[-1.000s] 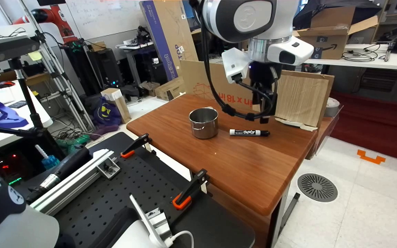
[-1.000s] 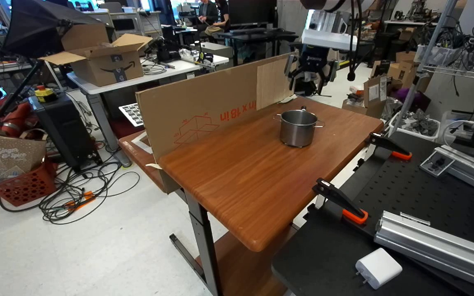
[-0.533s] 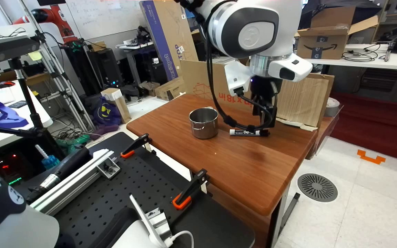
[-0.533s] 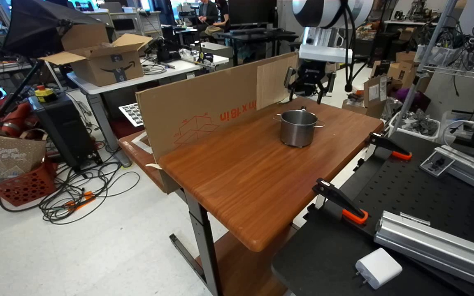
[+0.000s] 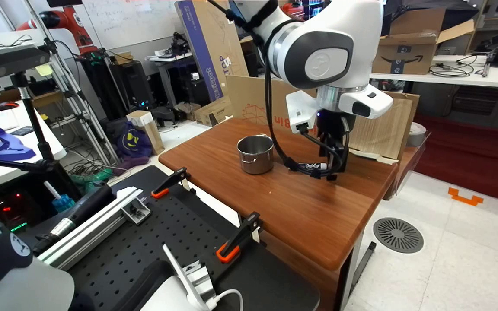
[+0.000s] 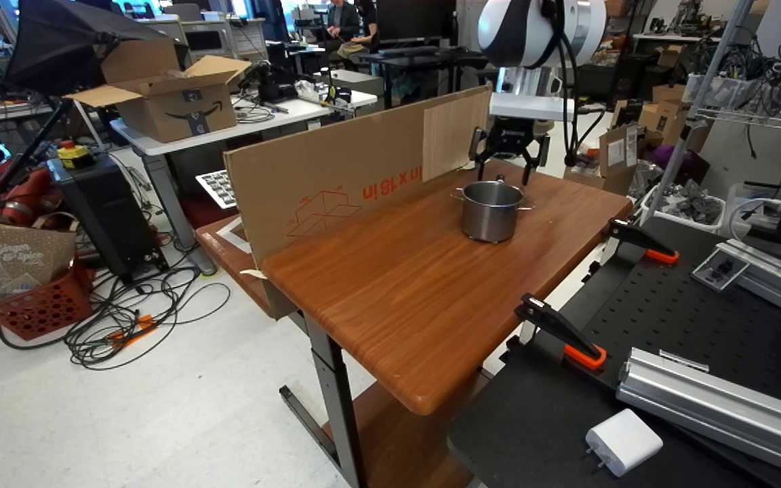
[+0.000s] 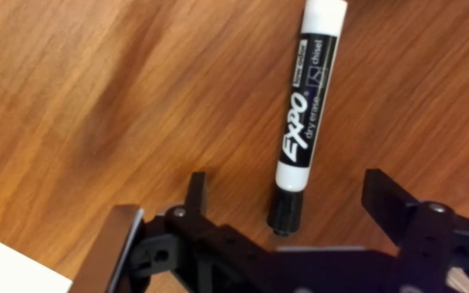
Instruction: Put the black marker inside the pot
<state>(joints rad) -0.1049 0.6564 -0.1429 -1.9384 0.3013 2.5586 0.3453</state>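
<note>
The black marker (image 7: 312, 93) lies flat on the wooden table, with white bands and a black cap. In an exterior view, the marker (image 5: 316, 166) lies beside the pot, partly hidden by my cables and gripper. The shiny steel pot (image 5: 255, 154) stands upright; it also shows in an exterior view (image 6: 490, 215), where only a small dark tip shows behind its rim. My gripper (image 7: 285, 174) is open and empty, pointing down. Its fingers are on either side of the marker's cap end, apart from it. In both exterior views the gripper (image 5: 332, 173) (image 6: 502, 180) is low over the table.
A cardboard sheet (image 6: 350, 183) stands along one long edge of the wooden table (image 6: 390, 291). Two black-and-orange clamps (image 5: 240, 237) (image 5: 171, 182) sit at the edge of the black perforated board (image 5: 175, 224). Cables hang from my wrist near the marker.
My gripper has come down from well above the table to low over the marker's cap end, staying open. The marker and pot have not moved.
</note>
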